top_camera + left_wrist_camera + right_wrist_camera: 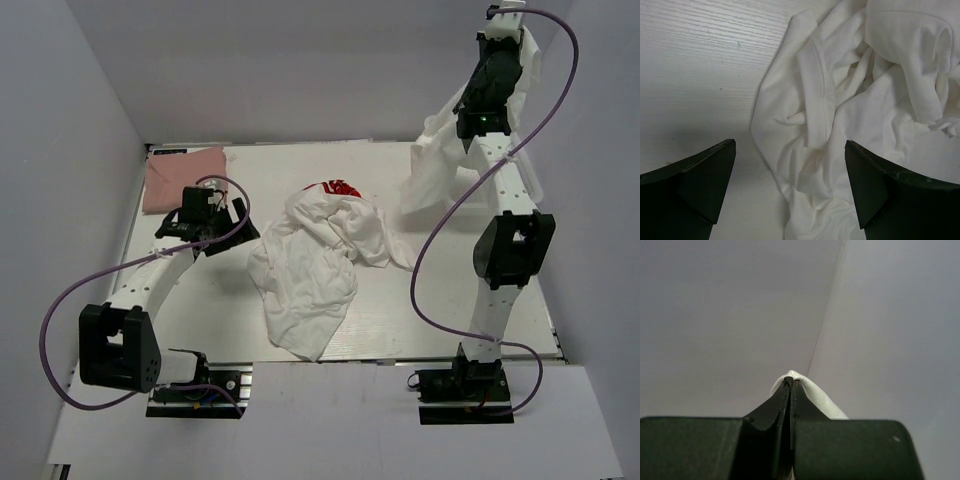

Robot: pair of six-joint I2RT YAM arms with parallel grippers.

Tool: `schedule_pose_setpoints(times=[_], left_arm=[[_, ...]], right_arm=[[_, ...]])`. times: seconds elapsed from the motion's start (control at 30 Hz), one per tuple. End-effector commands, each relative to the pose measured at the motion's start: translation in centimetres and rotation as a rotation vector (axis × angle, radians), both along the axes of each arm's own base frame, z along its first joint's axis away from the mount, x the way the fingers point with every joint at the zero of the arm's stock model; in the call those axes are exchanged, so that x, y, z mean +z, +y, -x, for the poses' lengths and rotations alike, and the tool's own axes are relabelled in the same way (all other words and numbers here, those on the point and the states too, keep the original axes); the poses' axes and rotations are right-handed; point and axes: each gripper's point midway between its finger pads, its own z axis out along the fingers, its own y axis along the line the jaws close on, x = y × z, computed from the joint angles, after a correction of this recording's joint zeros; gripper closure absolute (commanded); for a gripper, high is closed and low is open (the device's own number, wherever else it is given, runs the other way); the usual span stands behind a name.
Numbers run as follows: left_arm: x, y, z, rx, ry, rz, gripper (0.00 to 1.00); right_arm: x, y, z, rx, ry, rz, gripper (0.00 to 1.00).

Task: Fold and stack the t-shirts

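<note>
Two states: right gripper (791, 381) tight on a hanging white t-shirt (432, 170), left gripper (790, 144) wide above a crumpled tee (840, 100)

A folded t-shirt (182, 178) is laid at the far left corner of the worktop (385, 322), a crumpled t-shirt (318, 262) is spread at its middle, and a third t-shirt (438, 168) is held above the far right corner
</note>
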Motion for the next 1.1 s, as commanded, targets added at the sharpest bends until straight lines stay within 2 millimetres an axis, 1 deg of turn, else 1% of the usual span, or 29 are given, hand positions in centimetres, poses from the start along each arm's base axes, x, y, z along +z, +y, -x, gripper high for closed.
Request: schedule_pose_setpoints(times=[0.0, 0.03, 0.07, 0.1, 0.13, 0.2, 0.23, 0.27, 0.3, 0.33, 0.37, 0.4, 0.43, 0.47, 0.53, 0.6, 0.63, 0.67, 0.73, 0.77, 0.8, 0.83, 0.87, 0.9, 0.93, 1.07], left_arm=[[0.5, -0.4, -0.3, -0.022, -0.025, 0.009, 0.00], [0.5, -0.4, -0.3, -0.022, -0.025, 0.009, 0.00], [0.6, -0.5, -0.5, -0.022, -0.025, 0.009, 0.00], [0.6, -0.5, -0.5, -0.022, -0.025, 0.009, 0.00], [0.6, -0.5, -0.5, -0.022, -0.025, 0.009, 0.00], [0.7, -0.5, -0.7, -0.022, -0.034, 0.010, 0.00], [0.5, -0.5, -0.9, -0.022, -0.032, 0.010, 0.00], [0.5, -0.5, -0.9, -0.022, -0.032, 0.010, 0.00], [0.4, -0.7, -1.1, -0.029, -0.031, 0.017, 0.00], [0.3, -0.8, -1.3, -0.029, -0.028, 0.017, 0.00], [0.3, -0.8, -1.3, -0.029, -0.028, 0.017, 0.00], [0.4, -1.0, -1.6, -0.035, -0.026, 0.023, 0.00], [0.7, -1.1, -2.2, -0.035, -0.039, 0.025, 0.00], [0.7, -1.1, -2.2, -0.035, -0.040, 0.025, 0.00], [0.8, -1.3, -2.7, -0.041, -0.037, 0.032, 0.00], [0.6, -1.5, -2.7, -0.048, -0.027, 0.037, 0.00], [0.9, -1.5, -2.9, -0.048, -0.036, 0.038, 0.00], [0.7, -1.7, -3.1, -0.054, -0.034, 0.045, 0.00], [0.7, -1.8, -3.0, -0.060, -0.033, 0.052, 0.00], [0.5, -1.8, -3.2, -0.060, -0.031, 0.051, 0.00], [0.9, -1.9, -3.4, -0.061, -0.040, 0.052, 0.00], [0.6, -2.0, -3.4, -0.067, -0.030, 0.058, 0.00], [0.6, -2.0, -3.4, -0.067, -0.030, 0.058, 0.00], [0.7, -2.2, -3.5, -0.073, -0.038, 0.066, 0.00], [0.4, -2.2, -3.5, -0.073, -0.028, 0.065, 0.00], [0.3, -2.3, -3.8, -0.066, -0.023, 0.070, 0.00]], right_arm=[[2.2, -1.7, 0.8, 0.001, -0.123, -0.046, 1.00], [1.6, -2.2, 0.4, -0.003, -0.116, -0.053, 1.00], [1.6, -2.4, 0.3, -0.007, -0.116, -0.057, 1.00], [2.2, -3.3, 0.7, -0.022, -0.137, -0.066, 1.00], [2.2, -3.5, 0.8, -0.027, -0.142, -0.066, 1.00], [3.2, -4.2, 1.2, -0.035, -0.164, -0.070, 1.00], [4.0, -3.9, 1.4, -0.013, -0.179, -0.064, 1.00], [4.2, -3.7, 1.5, -0.005, -0.179, -0.063, 1.00], [4.5, -5.5, 1.9, -0.032, -0.189, -0.061, 1.00], [5.2, -5.6, 2.2, -0.024, -0.201, -0.048, 1.00], [5.5, -5.9, 2.3, -0.029, -0.207, -0.040, 1.00], [5.8, -6.0, 2.6, -0.032, -0.215, -0.035, 1.00], [5.8, -6.5, 2.7, -0.038, -0.219, -0.035, 1.00], [6.3, -6.8, 3.1, -0.042, -0.231, -0.034, 1.00], [6.9, -7.0, 3.4, -0.036, -0.246, -0.019, 1.00], [8.0, -7.5, 4.2, -0.032, -0.268, -0.004, 1.00], [8.4, -7.8, 4.5, -0.036, -0.276, -0.001, 1.00], [8.9, -8.2, 5.1, -0.046, -0.294, -0.002, 1.00], [9.0, -8.7, 5.3, -0.048, -0.302, -0.004, 1.00], [9.1, -8.6, 5.2, -0.033, -0.296, 0.014, 1.00], [9.1, -8.8, 5.2, -0.037, -0.292, 0.022, 1.00], [9.1, -8.8, 5.1, -0.028, -0.293, 0.031, 1.00], [9.8, -9.0, 5.5, -0.029, -0.311, 0.037, 1.00], [9.9, -9.0, 5.5, -0.026, -0.318, 0.039, 1.00], [10.3, -9.1, 5.7, -0.027, -0.329, 0.041, 1.00], [11.3, -9.7, 6.4, -0.028, -0.373, 0.057, 1.00]])
